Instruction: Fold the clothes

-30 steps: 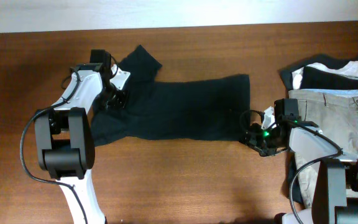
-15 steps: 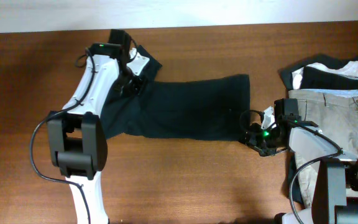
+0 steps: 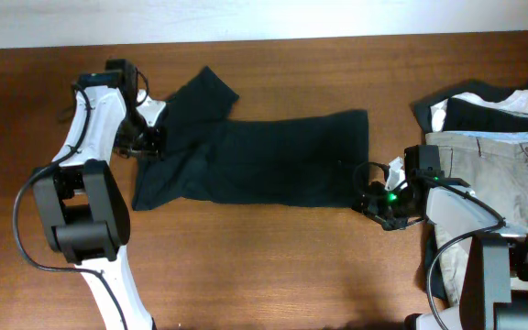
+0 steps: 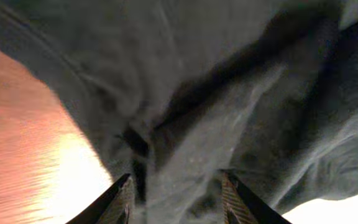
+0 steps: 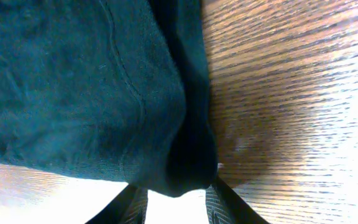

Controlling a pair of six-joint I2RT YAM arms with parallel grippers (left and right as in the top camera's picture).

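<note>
Slippage looked the likeliest failure, since the dark garment (image 3: 264, 160) lay stretched across the counter (image 3: 273, 266) with the left jaws closing over its bunched left end and the right jaws pinching only its hem, so uneven pulling could free either.

White arm shells (image 3: 88, 124), black joints (image 3: 76, 215), black cables (image 3: 16, 215), dark jaws, green light (image 3: 390, 194).

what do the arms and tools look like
Left arm and right arm: white shells, black joints, looping black cables. A green light glows at the right wrist. Left tool and right tool: two dark fingers each.
</note>
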